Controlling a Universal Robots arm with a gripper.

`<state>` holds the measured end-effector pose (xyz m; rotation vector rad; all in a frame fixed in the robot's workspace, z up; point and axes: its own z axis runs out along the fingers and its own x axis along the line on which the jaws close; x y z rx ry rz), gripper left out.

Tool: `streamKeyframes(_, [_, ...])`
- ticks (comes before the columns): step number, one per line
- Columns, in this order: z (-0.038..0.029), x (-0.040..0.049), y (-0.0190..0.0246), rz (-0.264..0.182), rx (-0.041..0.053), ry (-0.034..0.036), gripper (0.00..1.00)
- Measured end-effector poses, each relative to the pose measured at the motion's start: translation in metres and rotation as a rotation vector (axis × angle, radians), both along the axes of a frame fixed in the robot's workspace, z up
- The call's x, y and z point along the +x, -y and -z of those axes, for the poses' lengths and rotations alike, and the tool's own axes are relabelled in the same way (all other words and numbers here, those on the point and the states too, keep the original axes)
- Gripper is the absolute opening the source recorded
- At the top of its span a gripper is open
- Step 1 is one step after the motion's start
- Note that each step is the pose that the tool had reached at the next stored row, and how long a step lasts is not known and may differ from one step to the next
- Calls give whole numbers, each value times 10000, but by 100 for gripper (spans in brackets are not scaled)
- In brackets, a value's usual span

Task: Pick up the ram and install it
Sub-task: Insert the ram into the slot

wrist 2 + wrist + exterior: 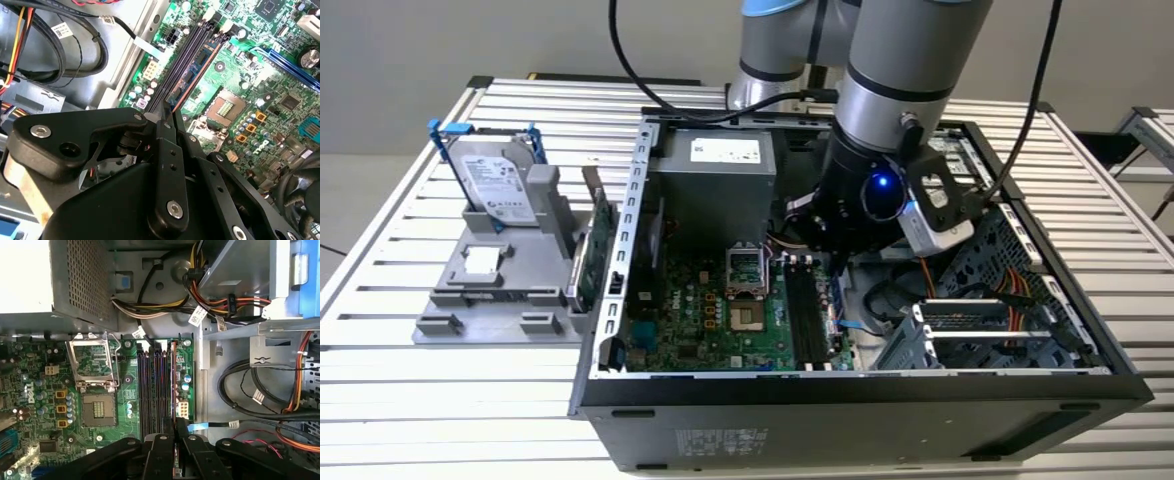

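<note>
Black linkage bars of the gripper [169, 119] are seen closest in both wrist views, drawn together to a narrow tip; the fingers appear closed on the ram [194, 67], a thin bluish-green strip whose edge is seen running from the tip along the outermost of the memory slots [156, 390]; whether the strip is fully seated cannot be told.

The step in hand is judged to be the installing itself, with the ram already carried into the computer case [854, 400] and lined up over its slot; for the next move a straight, even press along the slot's length would be called for, with both ends kept level so that the latches can close.

Beside the slots the empty processor socket [100, 412] is seen on the motherboard [707, 320], and bundled cables [240, 395] lie on the far side.

In the exterior view the arm [894, 90] is lowered steeply from above into the open case, its wrist turned down toward the board; the case is carried by a slatted bench [400, 390], where a hard drive [500, 180] is stood in a grey holder [494, 300] well apart.
</note>
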<state>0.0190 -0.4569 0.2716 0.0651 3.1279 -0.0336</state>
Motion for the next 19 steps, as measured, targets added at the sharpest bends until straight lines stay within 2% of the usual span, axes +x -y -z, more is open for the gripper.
streamKeyframes(19, [179,0,13,-245,-8,0,0])
